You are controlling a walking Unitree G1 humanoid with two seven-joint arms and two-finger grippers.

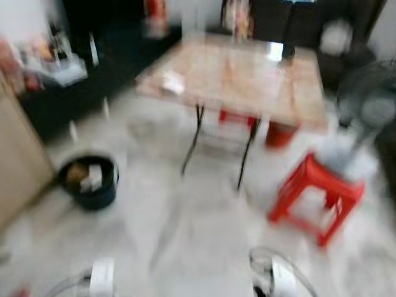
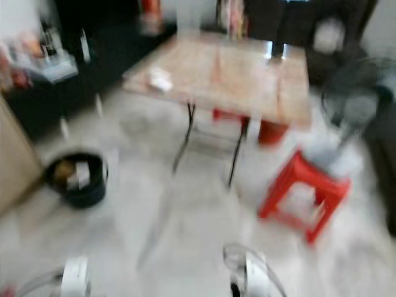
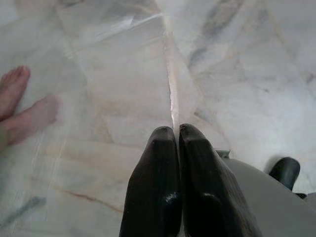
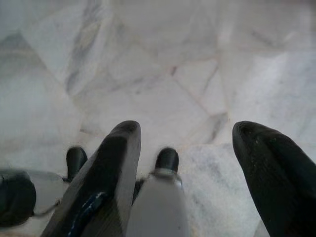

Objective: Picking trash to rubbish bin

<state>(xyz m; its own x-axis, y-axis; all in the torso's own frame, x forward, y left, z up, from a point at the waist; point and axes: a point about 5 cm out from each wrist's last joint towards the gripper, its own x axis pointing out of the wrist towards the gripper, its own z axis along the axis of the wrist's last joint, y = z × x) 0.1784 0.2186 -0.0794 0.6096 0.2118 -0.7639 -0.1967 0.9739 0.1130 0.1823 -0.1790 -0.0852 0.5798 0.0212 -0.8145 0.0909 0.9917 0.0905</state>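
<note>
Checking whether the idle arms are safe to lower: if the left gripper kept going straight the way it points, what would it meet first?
Most likely the marble floor. The left gripper, fingers shut, points down at bare tiles with nothing between. A person's bare foot lies off to one side, outside that line. Depth is unclear.

Marble floor (image 1: 185, 235) bears black bin (image 1: 90, 181), red stool (image 1: 315, 192), table (image 1: 241, 77)
</note>
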